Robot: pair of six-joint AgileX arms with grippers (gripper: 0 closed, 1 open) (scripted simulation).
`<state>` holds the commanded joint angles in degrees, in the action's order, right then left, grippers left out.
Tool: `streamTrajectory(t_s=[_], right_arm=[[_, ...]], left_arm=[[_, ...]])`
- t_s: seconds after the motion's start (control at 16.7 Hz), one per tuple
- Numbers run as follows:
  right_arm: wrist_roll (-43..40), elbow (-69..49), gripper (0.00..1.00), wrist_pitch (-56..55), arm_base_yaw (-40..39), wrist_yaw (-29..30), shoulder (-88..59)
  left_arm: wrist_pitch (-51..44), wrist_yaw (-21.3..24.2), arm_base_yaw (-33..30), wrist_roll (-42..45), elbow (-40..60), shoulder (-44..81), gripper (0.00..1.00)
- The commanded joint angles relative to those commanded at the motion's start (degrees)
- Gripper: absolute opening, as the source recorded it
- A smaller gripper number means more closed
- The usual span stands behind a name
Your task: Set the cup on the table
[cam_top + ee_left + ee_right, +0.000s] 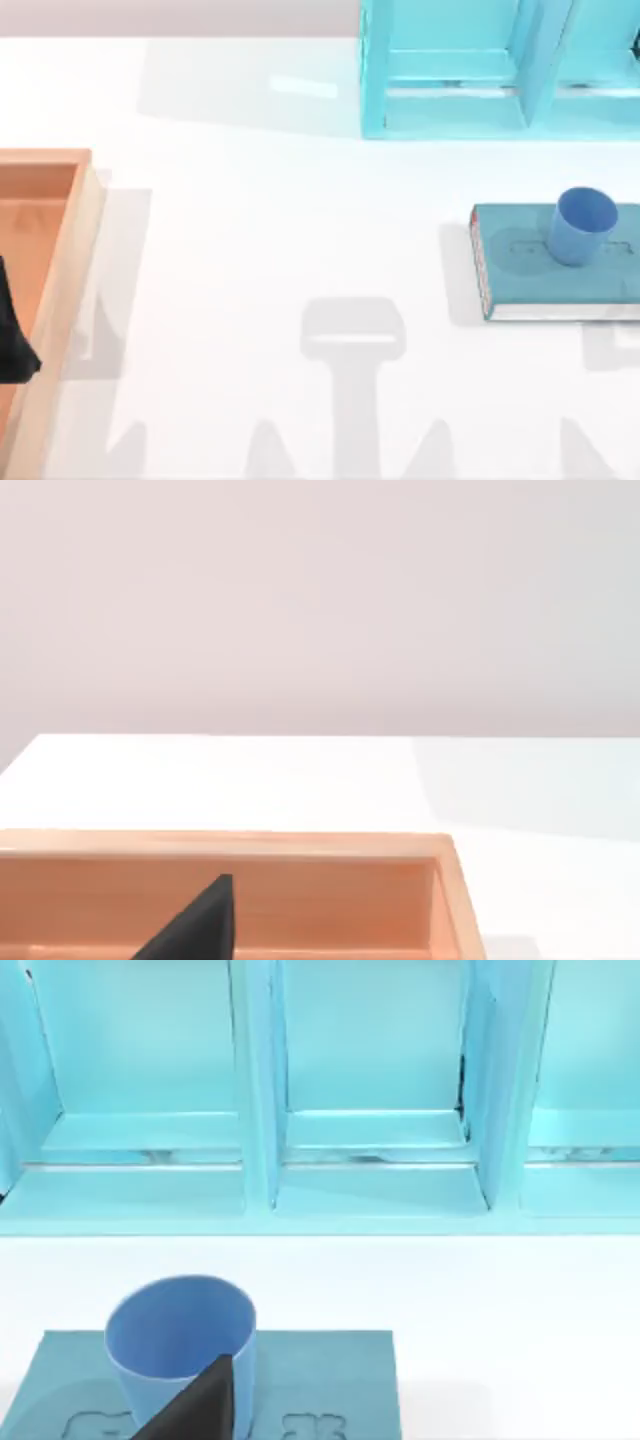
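Standing before right fingers [205, 1400]: cup [170, 1335]

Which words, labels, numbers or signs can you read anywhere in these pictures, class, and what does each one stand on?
No text can be read.
The teal book, on which the cup stands, bears faint embossed marks on its cover, too indistinct to read.
The cup, the orange tray, the light blue shelf unit and the table are plain.
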<state>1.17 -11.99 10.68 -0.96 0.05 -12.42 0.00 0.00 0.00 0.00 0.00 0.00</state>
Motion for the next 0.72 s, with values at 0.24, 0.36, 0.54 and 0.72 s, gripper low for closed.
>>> streamTrajectory(t_s=[0.24, 0.36, 0.54, 0.72], right_arm=[[1.5, -19.2, 1.0, 14.29, -1.46, -0.11, -19.79], [2.34, -30.82, 1.0, 22.36, -2.26, -0.15, -32.0], [3.64, -47.86, 1.0, 34.74, -3.46, -0.18, -49.87], [4.91, -62.99, 1.0, 46.66, -4.57, -0.2, -65.7]], left_arm=[[0.0, 0.0, 0.0, 0.0, 0.0, 0.0, 1.0], [0.0, 0.0, 0.0, 0.0, 0.0, 0.0, 1.0], [0.0, 0.0, 0.0, 0.0, 0.0, 0.0, 1.0], [0.0, 0.0, 0.0, 0.0, 0.0, 0.0, 1.0]])
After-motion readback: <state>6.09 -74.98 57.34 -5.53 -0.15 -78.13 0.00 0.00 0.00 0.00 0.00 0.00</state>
